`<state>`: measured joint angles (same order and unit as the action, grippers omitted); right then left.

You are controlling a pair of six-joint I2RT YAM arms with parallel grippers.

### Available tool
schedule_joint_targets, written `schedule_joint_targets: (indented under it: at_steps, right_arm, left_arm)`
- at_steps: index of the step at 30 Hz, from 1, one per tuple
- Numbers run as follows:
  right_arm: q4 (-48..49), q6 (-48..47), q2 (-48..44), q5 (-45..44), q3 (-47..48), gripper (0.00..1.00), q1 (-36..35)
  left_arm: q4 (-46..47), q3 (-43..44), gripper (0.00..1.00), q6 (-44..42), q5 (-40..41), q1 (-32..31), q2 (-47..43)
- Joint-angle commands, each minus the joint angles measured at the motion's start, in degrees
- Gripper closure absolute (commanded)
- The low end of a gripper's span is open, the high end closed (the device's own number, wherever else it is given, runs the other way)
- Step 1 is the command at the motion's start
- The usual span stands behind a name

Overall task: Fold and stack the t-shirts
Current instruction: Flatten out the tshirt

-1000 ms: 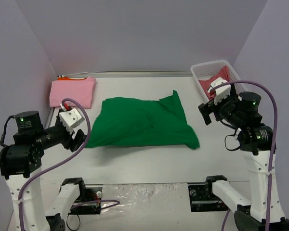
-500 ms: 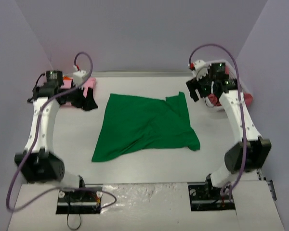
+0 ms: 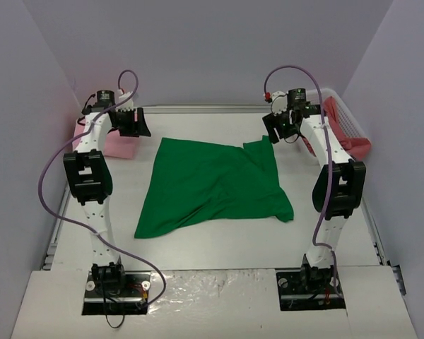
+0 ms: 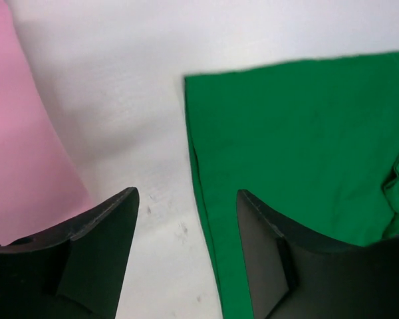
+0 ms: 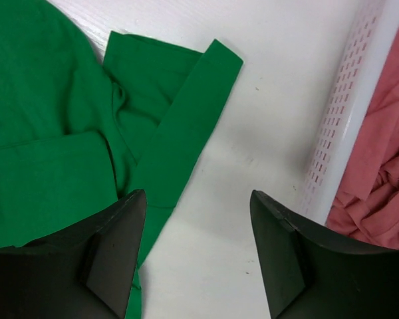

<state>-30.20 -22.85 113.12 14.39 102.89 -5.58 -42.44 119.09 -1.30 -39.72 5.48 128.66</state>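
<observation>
**Left end effector (image 3: 132,123) and right end effector (image 3: 276,128) both spread at the far corners of the green t-shirt (image 3: 212,187)**

Both end effectors have their fingers apart and grip nothing. The left end effector (image 4: 186,196) hangs over bare counter (image 4: 120,100) at the shirt's far left corner. The green t-shirt (image 4: 299,133) has its left edge running down under one finger, and the pink t-shirt (image 4: 20,146) lies on the other side.

The right end effector (image 5: 197,194) is over the far right corner, where a sleeve of the green t-shirt (image 5: 46,133) lies folded flat. Bare counter shows between its fingers.

The green shirt is spread mid-counter (image 3: 219,233), rumpled, its near edge slanting — lower at the left. The pink t-shirt (image 3: 119,145) sits folded at the far left. At the far right, the coral red t-shirt (image 3: 348,135) is bunched in the white lattice basket (image 3: 350,121) — the basket's wall (image 5: 346,113) stands just beside the right end effector, with the red cloth (image 5: 379,166) inside.
</observation>
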Motion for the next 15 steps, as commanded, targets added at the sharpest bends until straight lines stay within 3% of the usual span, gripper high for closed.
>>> schedule_joint_targets:
  at_steps: [1, 5, 15]
  right_arm:
    - [-0.6, 0.8, 0.3, -1.3, 2.4, 0.41, -1.2]
    - [-0.7, 0.7, 1.2, -1.6, 1.9, 0.41, -1.4]
    - [-0.7, 0.4, 2.4, -2.4, 0.6, 0.42, -1.4]
  left_arm:
    - [2.7, 6.4, 0.42, 5.3, 0.5, -0.6, 1.9]
    - [6.3, 8.8, 0.41, 4.9, 0.2, -2.3, 6.8]
    - [5.4, 17.0, 0.4, 4.4, -1.8, -6.9, 16.0]
